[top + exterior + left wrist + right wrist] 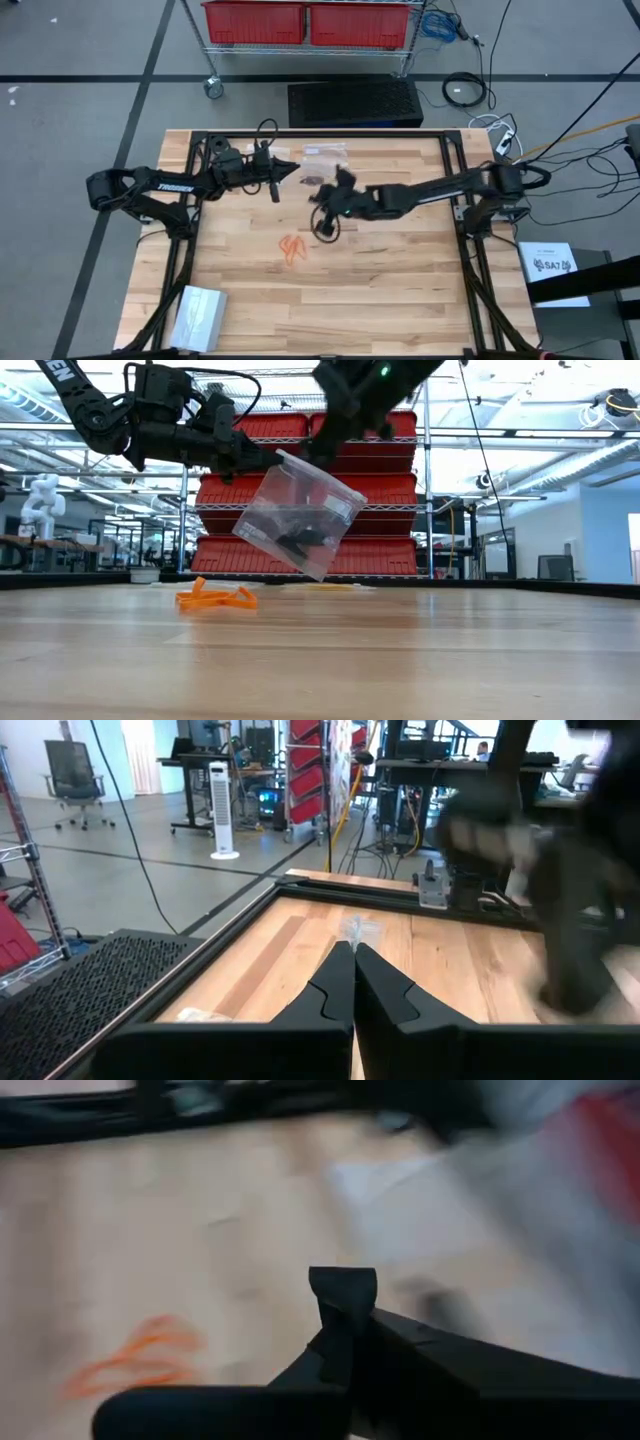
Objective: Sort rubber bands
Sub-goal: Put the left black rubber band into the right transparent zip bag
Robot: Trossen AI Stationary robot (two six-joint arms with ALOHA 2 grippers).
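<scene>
My left gripper (272, 460) reaches level from the table's left and is shut on a clear plastic bag (300, 510). The bag hangs tilted above the table, with black rubber bands (302, 540) in its lower part. My right gripper (342, 1292) is shut, with nothing visible between its fingers. It hovers just above the bag's upper edge, near the table's middle (322, 198). Whether it touches the bag I cannot tell. Orange rubber bands (292, 248) lie in a small heap on the wood (215, 598), toward the near side of the grippers. My left gripper pinches the clear bag by its upper corner (284, 458) between its two shut fingers, coming level from the table's left. A crumpled bit of the plastic (358, 930) shows just past the fingertips. The bag hangs below, tilted and clear of the table.
A second clear bag (325, 154) lies on the table toward the far edge. A pale flat packet (198, 316) rests at the near left corner. A black frame (200, 140) borders the table. Red bins (300, 22) on a wire shelf stand beyond the far edge.
</scene>
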